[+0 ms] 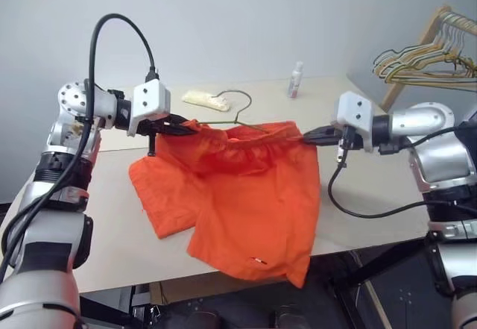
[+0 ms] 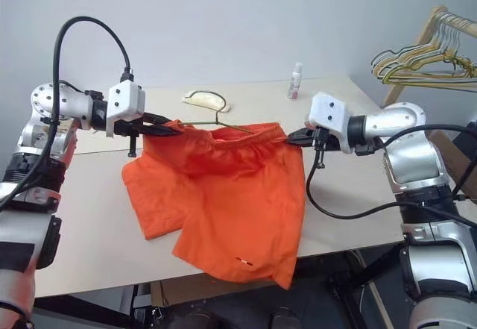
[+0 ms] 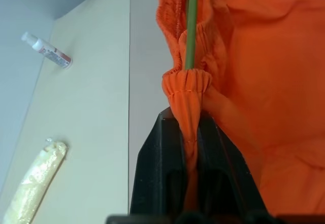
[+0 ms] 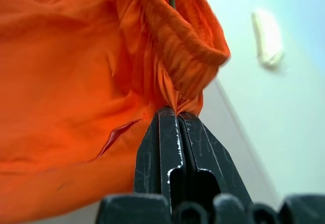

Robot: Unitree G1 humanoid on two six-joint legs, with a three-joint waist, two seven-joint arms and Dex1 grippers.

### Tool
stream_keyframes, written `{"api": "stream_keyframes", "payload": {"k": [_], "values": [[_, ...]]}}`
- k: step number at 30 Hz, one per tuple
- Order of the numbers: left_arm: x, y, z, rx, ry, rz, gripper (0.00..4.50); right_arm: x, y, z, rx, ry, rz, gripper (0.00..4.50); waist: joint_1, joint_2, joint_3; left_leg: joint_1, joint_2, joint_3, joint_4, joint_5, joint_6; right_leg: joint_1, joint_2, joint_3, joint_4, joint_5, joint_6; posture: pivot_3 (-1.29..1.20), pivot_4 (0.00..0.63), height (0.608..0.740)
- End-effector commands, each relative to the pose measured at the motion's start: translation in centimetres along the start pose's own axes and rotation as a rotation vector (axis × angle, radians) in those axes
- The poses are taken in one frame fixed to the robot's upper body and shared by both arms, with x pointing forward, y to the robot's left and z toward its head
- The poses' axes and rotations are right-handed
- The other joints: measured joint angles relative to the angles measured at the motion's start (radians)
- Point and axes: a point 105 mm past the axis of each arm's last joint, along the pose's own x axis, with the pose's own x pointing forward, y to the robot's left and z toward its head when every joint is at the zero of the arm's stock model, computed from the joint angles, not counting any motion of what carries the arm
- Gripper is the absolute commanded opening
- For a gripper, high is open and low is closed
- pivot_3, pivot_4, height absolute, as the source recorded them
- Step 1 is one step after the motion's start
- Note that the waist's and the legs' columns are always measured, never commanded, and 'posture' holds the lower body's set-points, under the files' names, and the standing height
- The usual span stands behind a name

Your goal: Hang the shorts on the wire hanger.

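Shorts (image 1: 238, 195) in bright orange are what we handle at this station; they hang between our two grippers above the table (image 1: 112, 232), the legs draping down onto its pale beige top and one leg reaching past the near edge. A plain grey-white wall stands behind the table. At the far right we see a wooden rack (image 1: 417, 53) carrying a bunch of pale hangers (image 1: 425, 64).

We read the wire hanger (image 1: 238, 109) as threaded into the waistband: its hook rises behind the shorts, and the left wrist view shows the wire running along inside the gathered elastic. Beyond it on the table lie a pale yellowish bundle (image 1: 206, 101) and a small bottle (image 1: 296, 80), upright.

Our left gripper (image 1: 182, 127) pinches the left end of the waistband, fabric bunched between its fingers. Our right gripper (image 1: 309, 138) has its fingers pressed together on the right end of the waistband.
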Motion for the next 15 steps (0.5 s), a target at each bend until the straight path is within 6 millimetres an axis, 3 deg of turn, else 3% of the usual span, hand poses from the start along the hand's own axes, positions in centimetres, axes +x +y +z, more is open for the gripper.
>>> {"api": "stream_keyframes", "payload": {"k": [1, 8, 12, 15], "values": [[-0.5, 0.8, 1.0, 0.05, -0.001, 0.05, 0.0, -0.4, -1.6, 2.8, -0.155, -0.046, -0.063, 0.02, 0.0, 0.0, 0.0, 0.0, 0.0, 0.0, 0.0, 0.0, 0.0, 0.0, 0.0, 0.0, 0.0, 0.0, 0.0, 0.19, 0.0, 0.74], [0.1, 1.0, 1.4, 0.022, -0.053, 0.101, 0.0, 0.0, -1.4, 3.6, -0.273, -0.091, -0.045, 0.02, -0.001, 0.0, 0.0, 0.0, 0.0, 0.0, 0.0, 0.0, 0.0, 0.0, 0.0, 0.0, 0.0, 0.0, 0.0, 0.18, 0.0, 0.74], [0.3, 0.6, 1.5, 0.008, -0.075, 0.103, 0.0, 0.5, -1.4, 3.3, -0.281, -0.094, -0.037, 1.02, -0.001, 0.0, 0.0, 0.0, 0.0, 0.0, 0.0, 0.0, 0.0, 0.0, 0.0, 0.0, 0.0, 0.0, 0.0, 0.18, 0.0, 0.74], [0.3, 0.6, 1.9, 0.0, -0.11, 0.126, 0.0, 1.2, -1.5, 2.7, -0.25, -0.083, -0.044, 2.15, -0.002, 0.0, 0.0, 0.0, 0.0, 0.0, 0.0, 0.0, -0.001, 0.0, 0.0, 0.0, 0.0, 0.0, 0.0, 0.19, 0.0, 0.74]]}}
